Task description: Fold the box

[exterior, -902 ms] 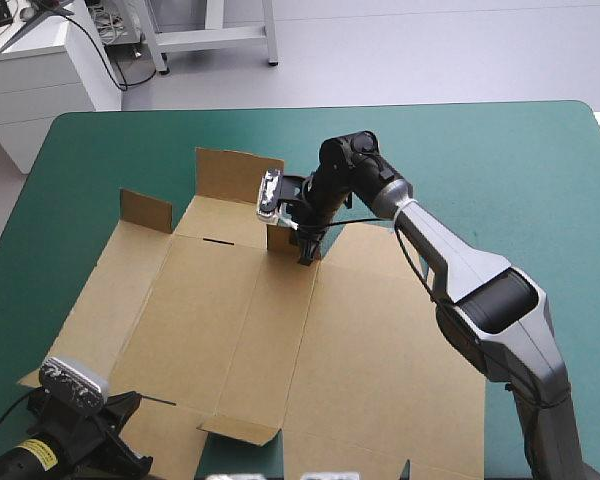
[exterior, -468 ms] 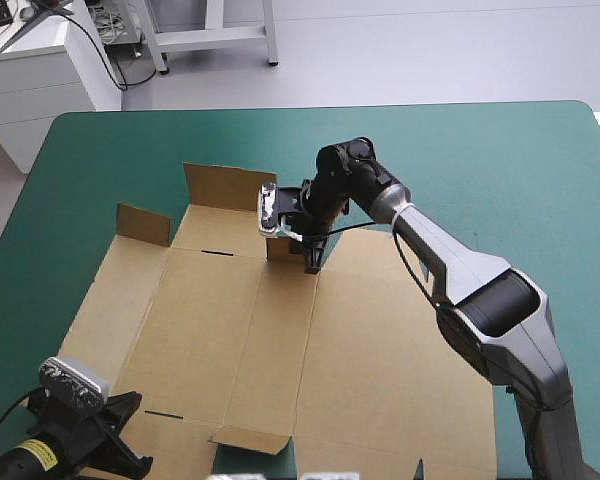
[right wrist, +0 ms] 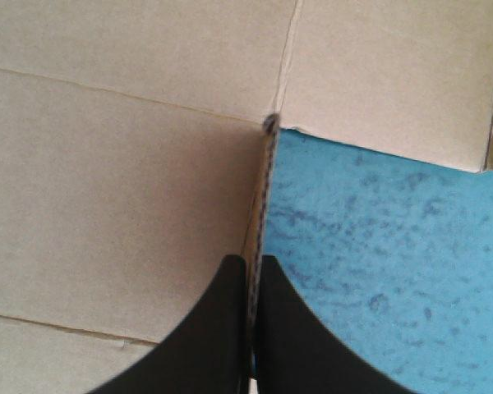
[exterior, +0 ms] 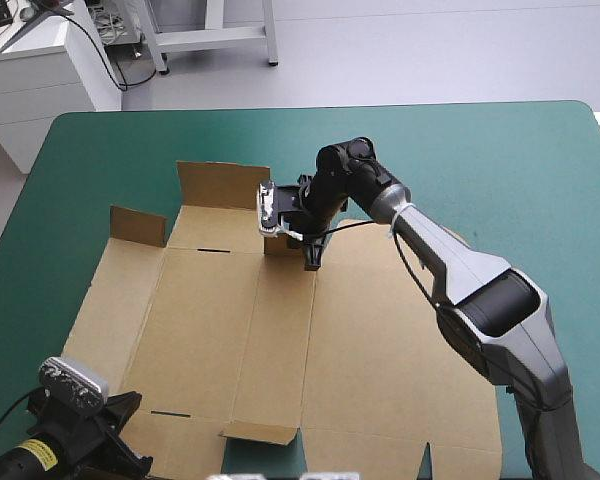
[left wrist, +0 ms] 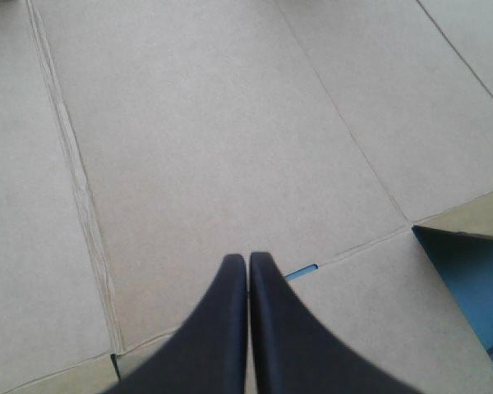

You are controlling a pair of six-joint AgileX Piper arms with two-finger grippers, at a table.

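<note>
Nearest, by the near-left corner of the table (exterior: 480, 160): left gripper (left wrist: 247, 259), tips pressed together into one point, gripping nothing. Poised just over the box (exterior: 280, 330), above a plain panel, beside a short slot (left wrist: 300, 272) with teal-green cover (left wrist: 468, 287) showing through. On that arm, a yellow label (exterior: 38, 455), print too small to read.

Spread over the table's left and middle: the box, a flat brown sheet creased into panels, reaching the near edge. At that near edge, a near flap (exterior: 260, 433), small, tilted up a little.

Farther off, at the sheet's left side, a left flap (exterior: 138, 226), small and upright. Along the far edge, a wide flap (exterior: 220, 185), also upright.

Just beside the wide flap, toward the middle of the far edge: right gripper (right wrist: 252, 263), pointing down, all but closed, pinching a narrow flap (right wrist: 267, 176) held upright. Seen edge-on in the right wrist view: board edge between the tips, brown panel to one side, bare cover to the other.

Beyond the box: bare teal-green cover out to the far and right edges.
</note>
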